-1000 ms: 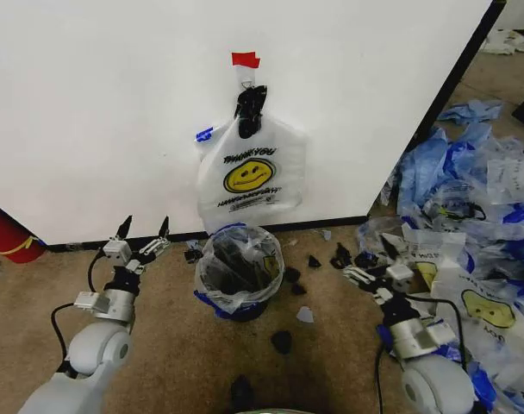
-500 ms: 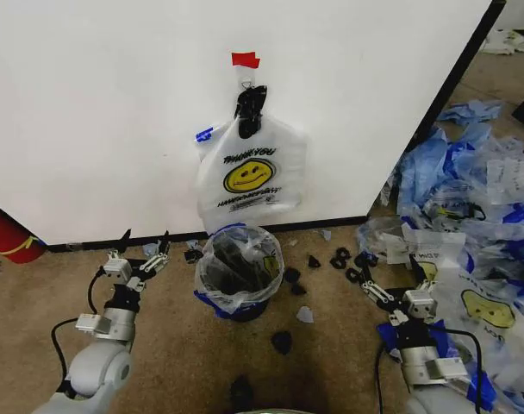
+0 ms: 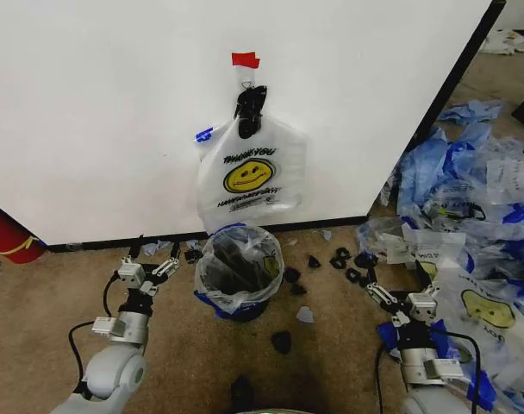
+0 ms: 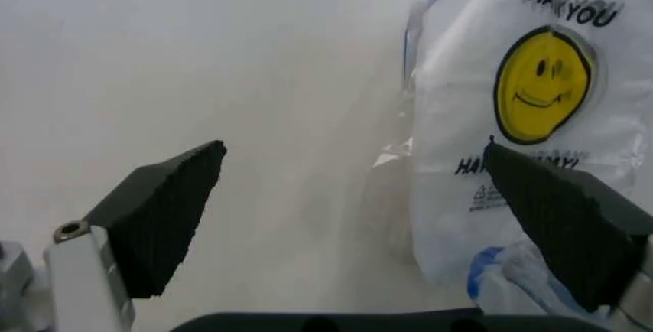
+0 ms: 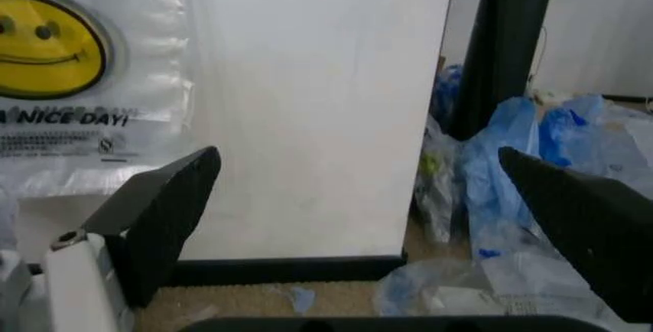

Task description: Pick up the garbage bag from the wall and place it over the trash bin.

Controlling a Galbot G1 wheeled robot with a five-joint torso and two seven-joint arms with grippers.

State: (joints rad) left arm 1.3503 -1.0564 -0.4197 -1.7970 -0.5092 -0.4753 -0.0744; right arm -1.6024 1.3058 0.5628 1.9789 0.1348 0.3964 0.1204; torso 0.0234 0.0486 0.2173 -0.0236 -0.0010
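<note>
The garbage bag (image 3: 252, 177) hangs flat on the white wall from a black clip (image 3: 249, 102) under a strip of red tape, showing a yellow smiley and "THANK YOU" print, with blue tape at its upper corner. Right below it on the carpet stands the trash bin (image 3: 239, 272), with a clear liner around its rim. My left gripper (image 3: 156, 252) is raised above the floor just left of the bin, open and holding nothing. My right gripper (image 3: 402, 286) is open well to the bin's right. The left wrist view has the bag (image 4: 531, 118) ahead of the open gripper (image 4: 357, 217). In the right wrist view the bag (image 5: 82, 64) lies off to one side.
A big pile of loose white and blue bags (image 3: 477, 216) covers the floor on the right, also in the right wrist view as bags (image 5: 510, 194). Small black clips (image 3: 282, 341) are scattered on the carpet around the bin. A red cylinder (image 3: 8, 235) stands at far left by the wall.
Both arms have drawn back and sunk lower. The left gripper has shifted right toward the bin; the right gripper has dropped and moved right. Bag and bin are unmoved.
</note>
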